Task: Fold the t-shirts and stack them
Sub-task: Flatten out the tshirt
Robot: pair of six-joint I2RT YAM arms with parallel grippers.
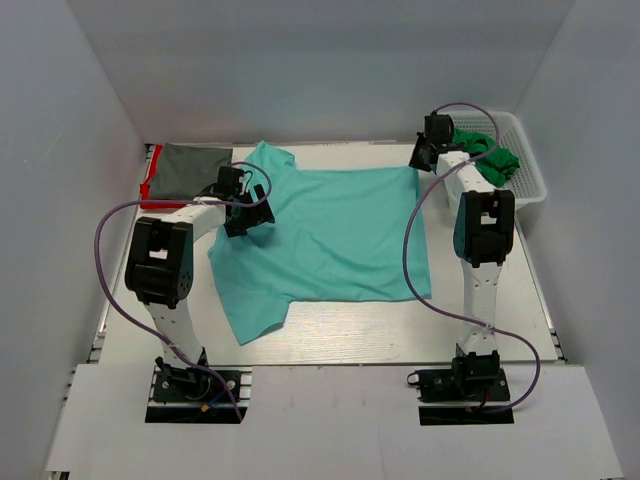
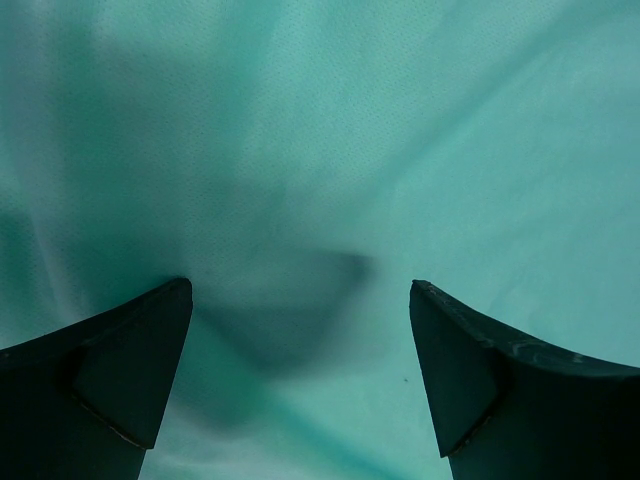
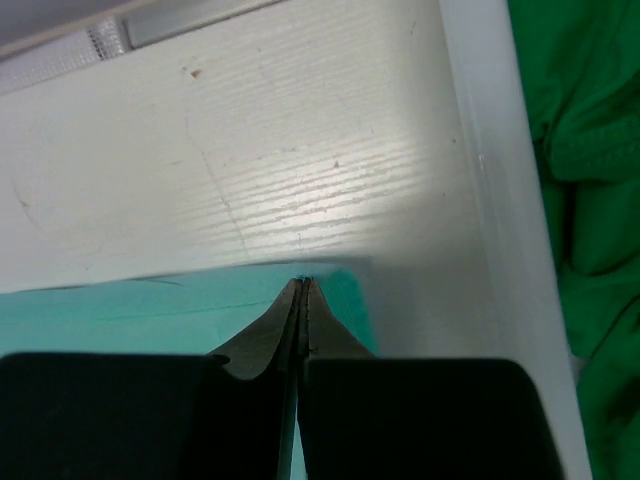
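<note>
The large light teal t-shirt (image 1: 340, 235) lies spread flat across the middle of the table. My left gripper (image 1: 248, 215) is open just above its left shoulder area; in the left wrist view teal cloth (image 2: 350, 130) fills the gap between the spread fingers (image 2: 300, 300). My right gripper (image 1: 420, 160) is at the shirt's far right corner. In the right wrist view its fingers (image 3: 302, 283) are pressed together right at the edge of the teal cloth (image 3: 150, 310). A dark grey shirt (image 1: 190, 170) lies folded on a red one (image 1: 150, 185) at the far left.
A white lattice basket (image 1: 530, 185) stands at the far right with a bright green shirt (image 1: 490, 155) in it. Its white wall (image 3: 490, 170) runs just right of my right gripper, with the green cloth (image 3: 590, 150) behind it. White walls enclose the table.
</note>
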